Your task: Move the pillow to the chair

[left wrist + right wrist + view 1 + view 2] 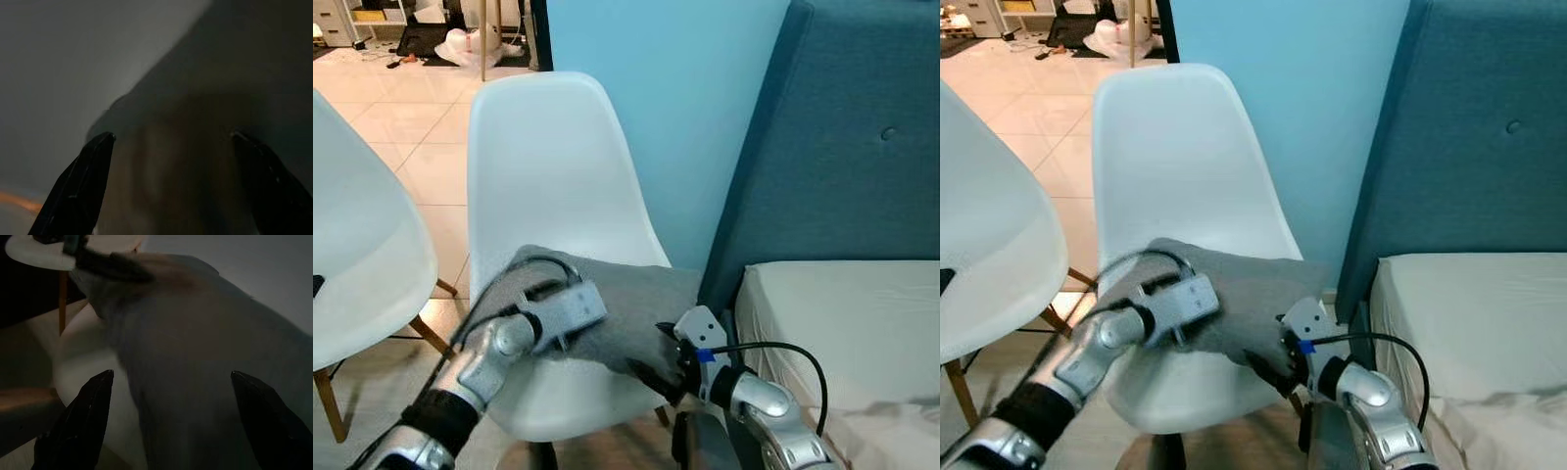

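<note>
A grey pillow [628, 299] lies on the seat of the white shell chair [548, 166], leaning towards its right edge. My left gripper [173, 135] comes at the pillow from the left; its fingers are spread wide and open, with the pillow's grey cloth [195, 161] just ahead of them. From the right, my right gripper [172, 374] faces the pillow [195, 382], also open, with its fingertips on either side of the pillow's edge. In the eye views the left gripper's body is over the pillow with its fingers out of sight, and the right gripper's black fingers show at the pillow's edge.
A second white chair [362, 255] with wooden legs stands close on the left. A bed with a white mattress [842, 313] and a teal headboard [842, 147] is on the right. A light blue wall [675, 98] rises behind the chair, with tiled floor [411, 127] beyond.
</note>
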You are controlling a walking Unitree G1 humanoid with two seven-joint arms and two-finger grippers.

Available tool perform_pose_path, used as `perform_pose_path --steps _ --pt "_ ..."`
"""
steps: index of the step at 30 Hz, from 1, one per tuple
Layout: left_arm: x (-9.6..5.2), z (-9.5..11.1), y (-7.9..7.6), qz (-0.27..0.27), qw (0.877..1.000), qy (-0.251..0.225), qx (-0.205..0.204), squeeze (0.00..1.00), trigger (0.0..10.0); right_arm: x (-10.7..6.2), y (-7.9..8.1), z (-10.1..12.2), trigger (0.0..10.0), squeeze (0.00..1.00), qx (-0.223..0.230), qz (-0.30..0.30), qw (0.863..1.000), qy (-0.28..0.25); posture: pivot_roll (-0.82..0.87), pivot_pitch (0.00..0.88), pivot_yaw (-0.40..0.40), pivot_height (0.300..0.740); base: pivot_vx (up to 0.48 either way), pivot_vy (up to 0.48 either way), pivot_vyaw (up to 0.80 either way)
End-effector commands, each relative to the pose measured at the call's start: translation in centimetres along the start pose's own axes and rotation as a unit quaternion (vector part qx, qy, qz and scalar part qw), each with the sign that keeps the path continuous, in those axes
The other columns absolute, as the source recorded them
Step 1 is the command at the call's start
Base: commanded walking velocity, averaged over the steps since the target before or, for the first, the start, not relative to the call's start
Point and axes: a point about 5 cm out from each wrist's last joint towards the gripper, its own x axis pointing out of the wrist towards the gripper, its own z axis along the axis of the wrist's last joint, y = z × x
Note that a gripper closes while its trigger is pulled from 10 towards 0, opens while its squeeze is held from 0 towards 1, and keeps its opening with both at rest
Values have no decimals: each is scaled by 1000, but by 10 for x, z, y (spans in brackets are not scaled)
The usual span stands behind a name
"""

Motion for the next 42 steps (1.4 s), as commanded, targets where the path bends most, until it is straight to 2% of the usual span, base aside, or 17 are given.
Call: perform_pose_path --steps 1,4,6,7,10,12,14,15,19,20,21,23,24,28,35,39,42 --pt "-6 -21 -29 -122 988 70 -59 0 10000 1 3 -3 10000 0 -5 5 1000 5 -43 59 -27 589 0 0 0" --pt "-6 -24 -34 -112 992 60 -13 0 10000 4 2 -1 10000 0 0 3 1000 1 -48 60 -22 589 0 0 0" --pt "1 -20 -29 -47 979 60 -188 0 10000 4 2 0 10000 0 -2 2 1000 1 -48 62 -21 589 0 0 0" --pt "2 -24 -22 -2 976 75 -207 0 10000 4 1 0 10000 0 -3 1 1000 1 -45 59 -22 589 0 0 0" --pt "1 -33 -15 22 990 113 -80 0 10000 2 1 -1 10000 0 -3 0 1000 1 -46 59 -23 589 0 0 0" --pt "2 -32 -7 75 962 87 -246 0 10000 2 2 -2 10000 0 -3 1 1000 2 -46 57 -22 589 0 0 0" --pt "0 -35 -8 64 971 98 -209 0 10000 1 2 -3 10000 0 -4 -1 1000 2 -47 53 -23 589 0 0 0" --pt "1 -31 -8 74 952 77 -287 0 10000 1 2 -3 10000 0 -2 -6 1000 1 -48 53 -23 589 0 0 0" --pt "-4 -35 -1 124 951 84 -269 0 10000 2 0 -2 10000 0 -4 -17 1000 -1 -58 52 -19 589 0 0 0" --pt "-7 -39 1 201 892 55 -402 0 10000 7 -16 0 10000 0 5 -116 993 -16 -46 41 -24 589 0 0 0" --pt "-7 -39 1 201 892 55 -402 0 10000 7 -16 0 10000 0 5 -116 993 -16 -46 41 -24 589 0 0 0" --pt "-10 -45 0 243 847 51 -469 0 10000 9 -26 1 10000 0 18 -180 983 -27 -48 37 -27 589 0 0 0" --pt "-12 -49 0 257 858 68 -440 0 10000 9 -30 2 10000 0 29 -202 979 -32 -46 37 -27 589 0 0 0" --pt "-20 -66 -4 299 826 120 -461 0 10000 9 -43 5 10000 0 63 -265 961 -49 -35 26 -38 589 0 0 0" --pt "-32 -64 2 335 828 87 -442 0 10000 17 -43 9 10000 0 58 -252 964 -55 -18 17 -45 589 0 0 0" --pt "-28 -48 4 299 861 25 -410 0 10000 25 -39 7 10000 0 54 -256 964 -51 -9 20 -38 589 0 0 0" --pt "-27 -49 -1 287 862 38 -416 0 10000 27 -39 7 10000 0 52 -261 963 -51 -11 22 -33 589 0 0 0"
